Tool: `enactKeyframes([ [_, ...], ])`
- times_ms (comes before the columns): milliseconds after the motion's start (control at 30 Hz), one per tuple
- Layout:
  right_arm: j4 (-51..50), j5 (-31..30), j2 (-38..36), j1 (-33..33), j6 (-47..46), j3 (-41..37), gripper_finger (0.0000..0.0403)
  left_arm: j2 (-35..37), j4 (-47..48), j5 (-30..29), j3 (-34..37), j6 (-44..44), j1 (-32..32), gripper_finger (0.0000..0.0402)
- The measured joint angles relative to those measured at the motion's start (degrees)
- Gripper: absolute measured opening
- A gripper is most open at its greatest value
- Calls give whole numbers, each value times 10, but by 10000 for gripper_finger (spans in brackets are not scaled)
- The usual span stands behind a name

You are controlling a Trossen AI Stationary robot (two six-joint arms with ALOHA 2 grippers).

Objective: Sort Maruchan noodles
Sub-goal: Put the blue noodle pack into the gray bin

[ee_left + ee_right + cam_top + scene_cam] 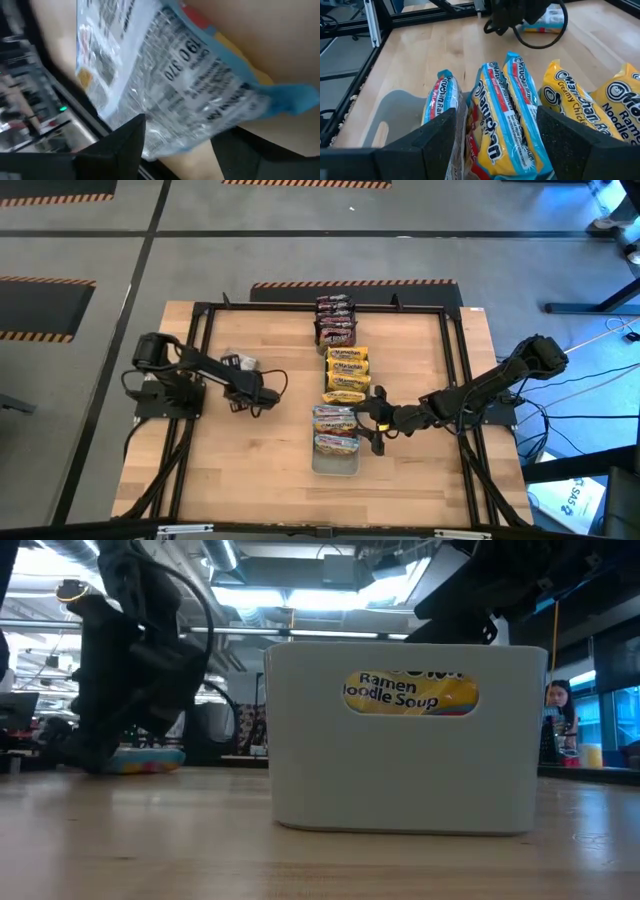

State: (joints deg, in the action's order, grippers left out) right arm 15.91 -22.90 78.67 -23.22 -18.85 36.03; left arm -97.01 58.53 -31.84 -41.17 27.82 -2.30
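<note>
Clear tray (336,464) of packets (336,430) fronts low view; right gripper (377,423) beside.

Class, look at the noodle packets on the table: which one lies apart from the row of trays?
The blue-edged packet lying flat on the bare wood under the left hand. All the other packets stand in the trays down the table's middle.

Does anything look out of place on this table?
One noodle packet lies alone on the bare wood by the left gripper, apart from the column of sorted packets in the middle. Nothing looks spilled or torn.
</note>
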Motion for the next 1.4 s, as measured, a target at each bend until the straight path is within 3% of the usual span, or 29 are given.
enactKeyframes([
  [133,1,0,0,0,-2,0,262,-14,-15,-26,2,3,1,168],
  [367,2,0,0,0,-3,0,262,-14,-79,-70,16,-32,1,18],
  [533,3,0,0,0,-4,0,262,-13,-74,-68,13,-37,-11,10],
  [733,7,0,0,0,-10,0,262,22,-14,-15,-34,-1,-61,2],
  [1033,37,15,0,0,-9,0,262,132,25,105,-123,4,-124,1],
  [1400,73,2,6,5,43,8,262,215,15,113,-167,-31,-152,0],
])
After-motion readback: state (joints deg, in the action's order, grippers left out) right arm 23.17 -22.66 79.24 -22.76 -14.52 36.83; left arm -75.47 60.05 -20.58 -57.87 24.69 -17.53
